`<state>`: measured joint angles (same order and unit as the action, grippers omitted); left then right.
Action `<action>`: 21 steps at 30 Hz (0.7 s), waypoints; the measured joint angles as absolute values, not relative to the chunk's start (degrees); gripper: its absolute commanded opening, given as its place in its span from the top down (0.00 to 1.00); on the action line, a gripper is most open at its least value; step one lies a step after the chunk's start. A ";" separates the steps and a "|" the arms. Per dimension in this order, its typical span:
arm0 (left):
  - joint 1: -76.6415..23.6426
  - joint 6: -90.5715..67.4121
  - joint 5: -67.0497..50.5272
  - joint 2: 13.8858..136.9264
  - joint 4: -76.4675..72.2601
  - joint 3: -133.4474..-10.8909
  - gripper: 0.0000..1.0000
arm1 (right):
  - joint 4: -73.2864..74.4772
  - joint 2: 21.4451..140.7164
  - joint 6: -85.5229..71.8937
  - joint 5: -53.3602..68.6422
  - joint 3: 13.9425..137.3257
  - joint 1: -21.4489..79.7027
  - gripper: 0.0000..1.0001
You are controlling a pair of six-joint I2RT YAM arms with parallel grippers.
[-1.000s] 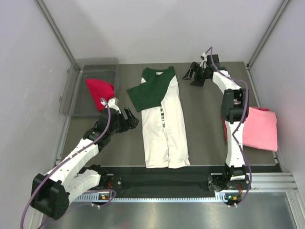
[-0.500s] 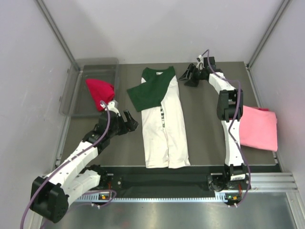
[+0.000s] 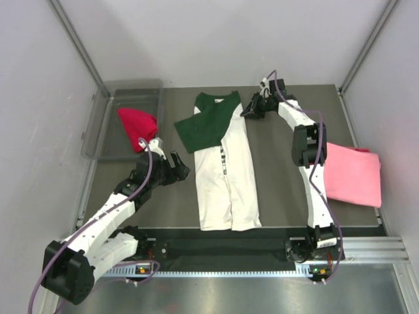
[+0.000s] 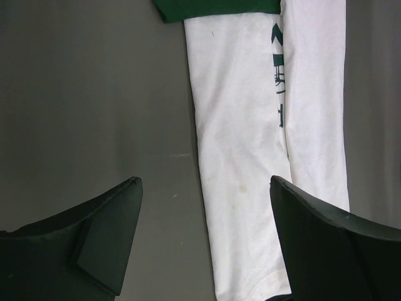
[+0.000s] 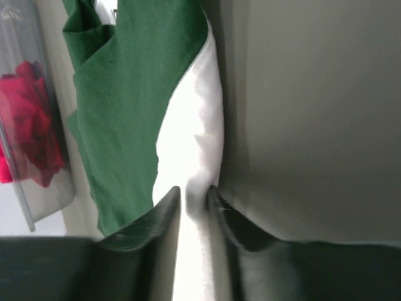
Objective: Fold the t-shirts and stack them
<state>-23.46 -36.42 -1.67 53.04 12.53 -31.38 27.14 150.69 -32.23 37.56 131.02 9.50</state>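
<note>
Dark grey desk (image 3: 275,186). White t-shirt (image 3: 229,183) with dark green sleeves and collar, dark lettering printed down the chest. Plain light pink t-shirt (image 3: 355,175). Plain red t-shirt (image 3: 135,123) inside a clear grey-tinted bin (image 3: 134,86). Black fingers (image 4: 103,241); arms (image 3: 105,219) white with black joints, purple cables (image 3: 148,171) along them. Pale grey walls (image 3: 216,39).

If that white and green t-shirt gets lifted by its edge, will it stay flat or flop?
Probably flops: the white cloth t-shirt with green sleeves lies limp and folded. Likely light: the right gripper pinches its edge. Folds may slip open.
</note>
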 measured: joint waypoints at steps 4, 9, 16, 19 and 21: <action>-23.46 -36.05 -1.56 53.04 12.56 -31.38 0.13 | 27.44 151.79 -32.56 37.34 131.48 9.45 1.00; -23.51 -35.94 -1.58 53.30 12.53 -31.35 0.14 | 27.16 152.03 -33.26 37.39 131.48 8.64 1.00; -23.53 -35.97 -2.44 54.81 11.77 -29.76 0.14 | 25.80 152.03 -33.93 37.60 131.09 6.57 1.00; -23.90 -36.32 -3.75 56.05 11.07 -28.77 0.15 | 25.52 152.03 -34.22 37.63 130.89 5.02 1.00; -24.58 -36.75 -4.51 56.99 10.52 -28.25 0.15 | 25.28 152.03 -34.33 37.67 130.89 3.92 1.00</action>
<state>-24.58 -36.75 -4.51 56.99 10.52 -28.25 25.28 152.03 -34.33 37.67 130.89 3.92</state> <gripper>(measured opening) 0.850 0.012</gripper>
